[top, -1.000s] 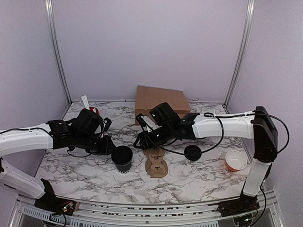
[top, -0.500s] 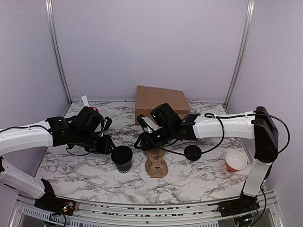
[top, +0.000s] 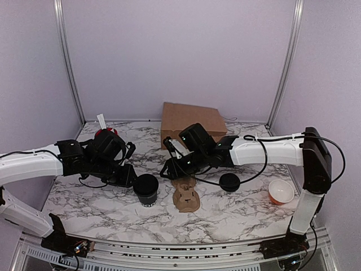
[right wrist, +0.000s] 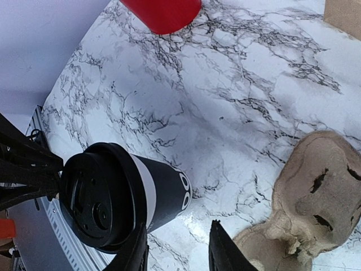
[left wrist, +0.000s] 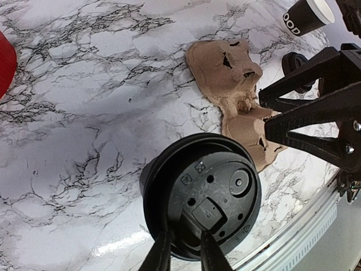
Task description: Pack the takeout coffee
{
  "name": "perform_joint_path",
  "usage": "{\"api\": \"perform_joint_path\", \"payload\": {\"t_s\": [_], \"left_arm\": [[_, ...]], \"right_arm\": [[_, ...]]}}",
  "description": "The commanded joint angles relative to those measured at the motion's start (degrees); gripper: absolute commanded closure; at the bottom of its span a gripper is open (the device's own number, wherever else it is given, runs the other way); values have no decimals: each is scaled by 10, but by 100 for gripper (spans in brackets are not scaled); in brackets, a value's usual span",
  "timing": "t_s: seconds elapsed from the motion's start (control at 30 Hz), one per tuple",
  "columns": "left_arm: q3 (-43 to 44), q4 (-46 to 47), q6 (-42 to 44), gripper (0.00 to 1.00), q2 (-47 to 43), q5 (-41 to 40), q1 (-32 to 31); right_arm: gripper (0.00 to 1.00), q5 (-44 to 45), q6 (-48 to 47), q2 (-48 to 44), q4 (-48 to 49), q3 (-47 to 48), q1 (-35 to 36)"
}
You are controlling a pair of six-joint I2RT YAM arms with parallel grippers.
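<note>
The takeout coffee [top: 146, 188], a black paper cup with white print and a black lid, stands on the marble table. In the left wrist view its lid [left wrist: 201, 202] fills the lower middle. My left gripper [left wrist: 183, 255] is pinched narrowly on the lid's near rim, one finger outside it and one on top; from above it [top: 131, 177] sits at the cup's left. My right gripper [right wrist: 179, 251] is open and holds nothing, hovering with the cup [right wrist: 151, 197] just left of its left finger. It [top: 168, 167] hangs over the brown pulp cup carrier [top: 186, 196].
A brown cardboard box [top: 192, 121] stands at the back. A loose black lid [top: 229, 182] and an orange bowl [top: 280, 191] lie to the right. A red cup [top: 104, 133] sits behind my left arm. Another black cup with a white rim [left wrist: 307, 15] stands beyond the carrier.
My left arm has shifted slightly, so more of the red cup shows behind it. The coffee cup, the carrier and my right arm have stayed put.
</note>
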Motion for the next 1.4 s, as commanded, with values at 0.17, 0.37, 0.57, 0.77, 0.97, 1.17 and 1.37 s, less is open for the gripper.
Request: {"api": "perform_joint_path", "payload": {"t_s": [0.17,0.37,0.57,0.77,0.97,1.17,1.37], "left_arm": [[27,-25,9,83,18,-21,-9],[30,-29,15,85,27,-26,-11],[37,-32,21,88,37,-33,-13],[49,-39,31,91,52,-43,-14],[67,-44,46,92,68,-53,-14],[84,-47,51,91,78,-57,-13],[82,-48,45,76,68,-72,-14]], "right_arm": [[64,8,5,-25,4,-5,-1],[64,10,5,-30,5,-9,-1],[64,11,4,-32,7,-11,0],[64,11,5,-33,9,-13,-1],[65,13,6,-40,9,-20,-1],[65,12,12,-52,12,-33,1],[64,8,23,-55,19,-48,8]]}}
